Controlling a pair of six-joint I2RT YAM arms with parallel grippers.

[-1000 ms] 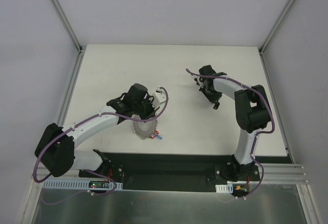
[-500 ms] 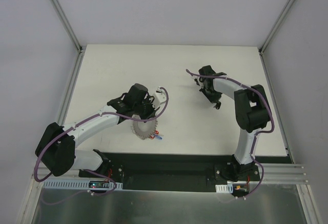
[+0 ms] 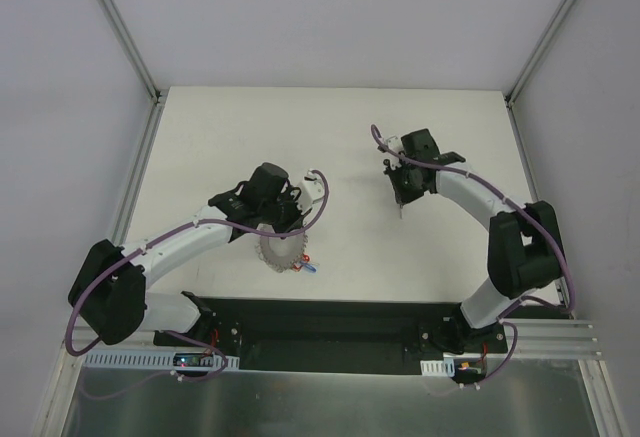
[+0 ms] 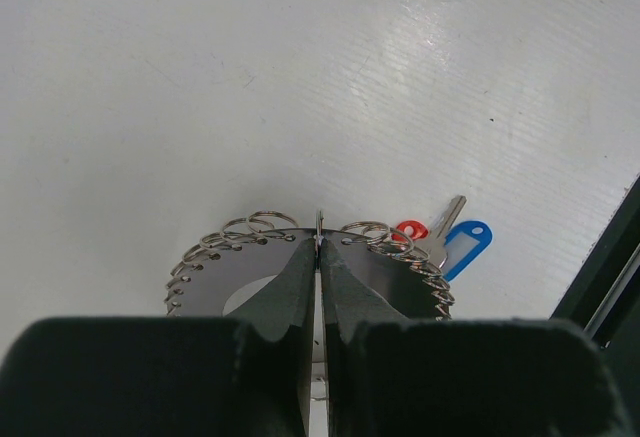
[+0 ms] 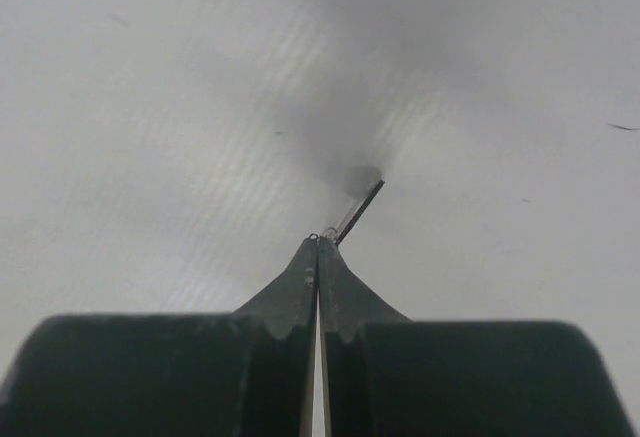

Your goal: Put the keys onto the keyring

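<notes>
Evidently the left gripper (image 4: 318, 245) is clenched on the rim of the wide flat grey metal keyring (image 4: 385, 275), probably to keep it steady. Well apart, the right gripper (image 5: 319, 242) grasps a thin dark key (image 5: 360, 207) by one end, leaving the other end free for threading.
</notes>
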